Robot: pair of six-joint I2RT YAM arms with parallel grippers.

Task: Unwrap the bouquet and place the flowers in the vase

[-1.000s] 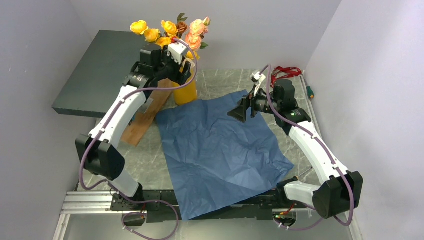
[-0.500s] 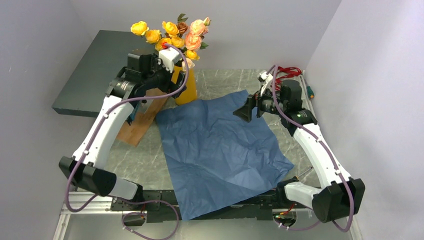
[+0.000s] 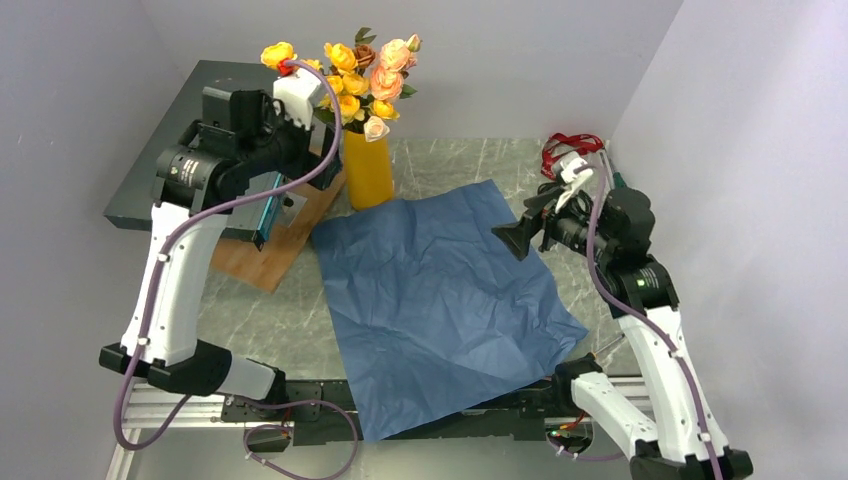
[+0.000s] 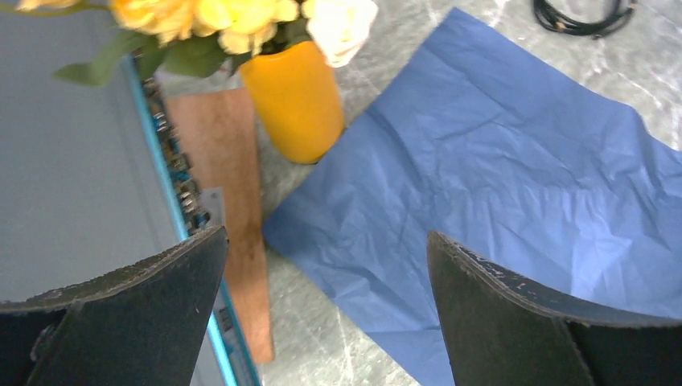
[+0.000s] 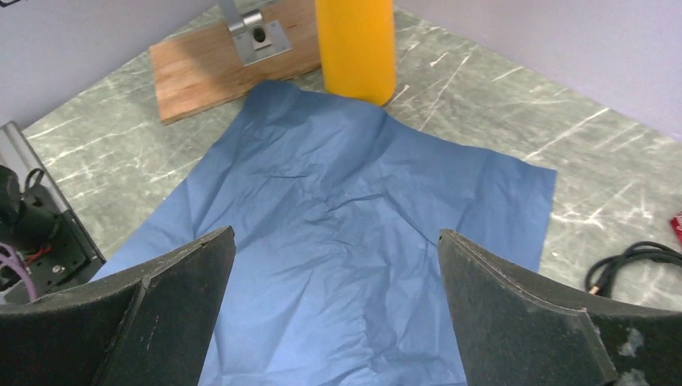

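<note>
Blue paper point(image 3: 440, 300) flat below both jaw pairs, far edge just beside vase point(image 3: 368, 172) | I see left gripper point(image 4: 326, 237) wide open, empty, vase ahead between its jaws | right gripper point(image 5: 336, 233) wide open, empty, well short of vase | flowers point(image 3: 365, 75) bunched upright in vase

Left end effector point(image 4: 326, 241), right end effector point(image 5: 336, 237): jaws wide apart.

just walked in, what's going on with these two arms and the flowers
The job looks essentially done. The flowers stand in the vase, and the blue wrapping paper lies spread flat on the table with nothing on it. The left gripper hangs open near the vase, and the right gripper hangs open over the paper. Neither holds anything.
</note>
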